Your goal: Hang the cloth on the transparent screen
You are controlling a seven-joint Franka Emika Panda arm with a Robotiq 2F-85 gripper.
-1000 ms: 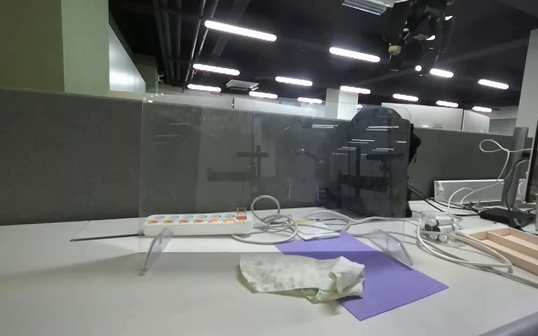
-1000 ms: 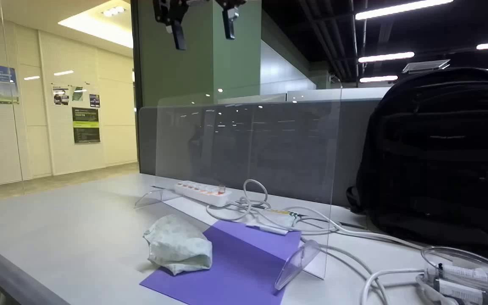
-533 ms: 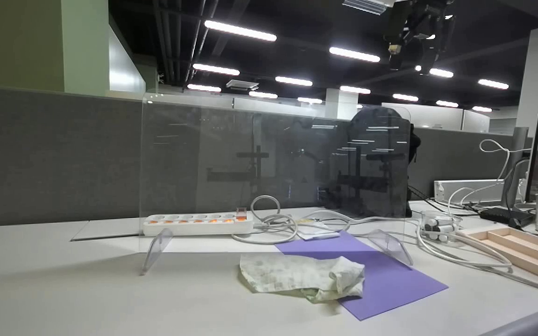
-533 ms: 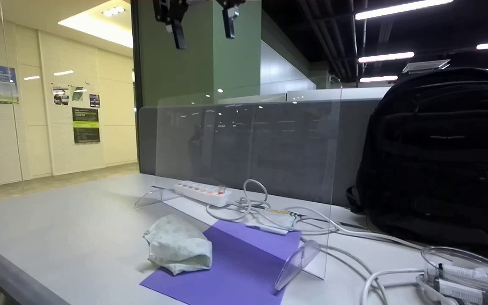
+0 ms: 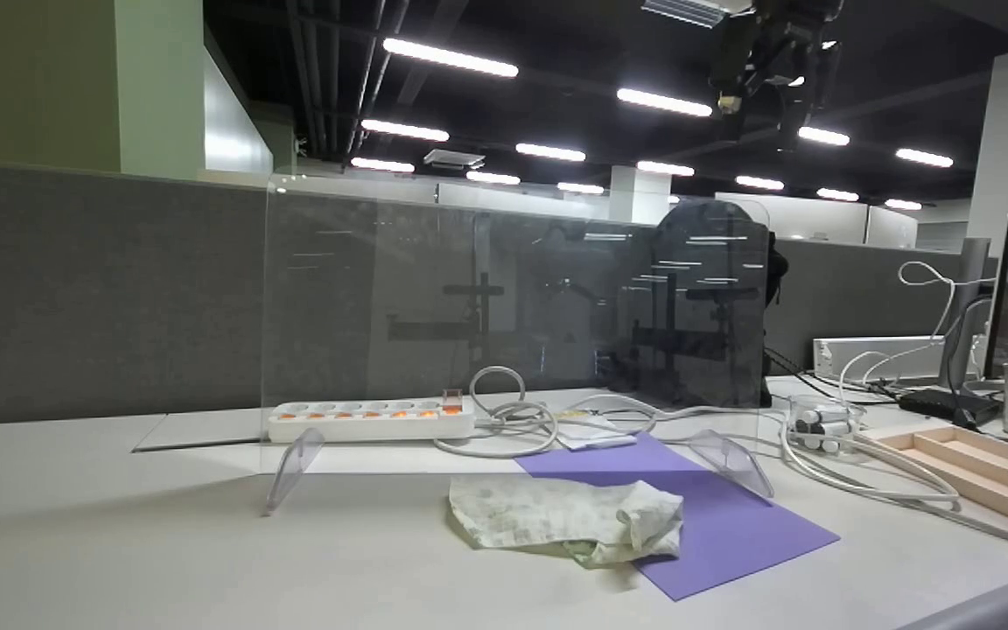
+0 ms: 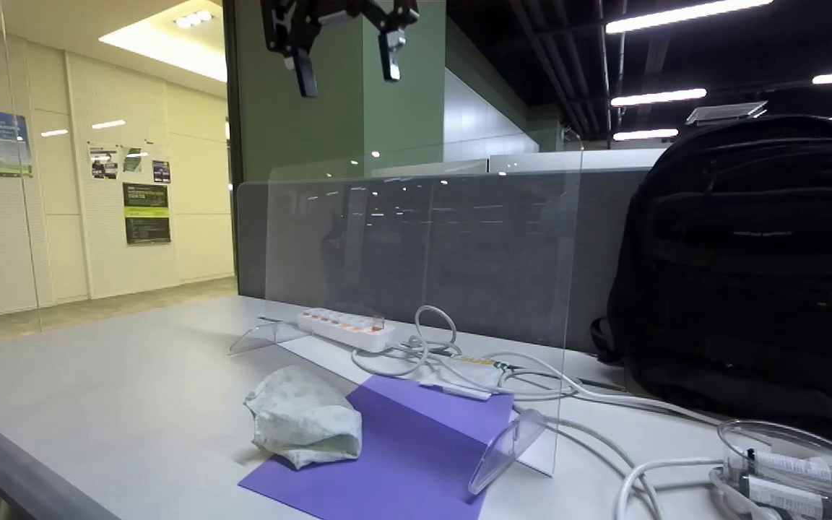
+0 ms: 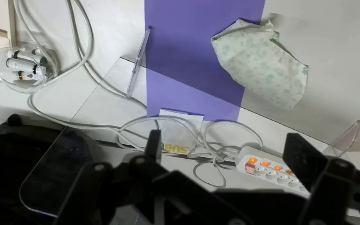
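Observation:
The pale cloth with a green print (image 5: 556, 518) lies crumpled on the desk, partly over a purple sheet, in front of the screen. It also shows in an exterior view (image 6: 304, 417) and in the wrist view (image 7: 261, 65). The transparent screen (image 5: 513, 297) stands upright on two clear feet; it also shows in an exterior view (image 6: 459, 253). My gripper (image 6: 349, 85) is high above the desk, above the level of the screen's top edge, apart from cloth and screen. In the wrist view the gripper (image 7: 223, 137) has its fingers wide apart with nothing between them.
A white power strip (image 5: 373, 422) and loose white cables (image 5: 521, 429) lie behind the screen. The purple sheet (image 5: 731, 534) runs under it. A black backpack (image 6: 755, 274), a clear cup with small bottles (image 6: 795, 477) and a wooden tray (image 5: 985, 472) stand around.
My gripper has come down slightly in both exterior views, its fingers still apart. The cloth and the screen have not moved.

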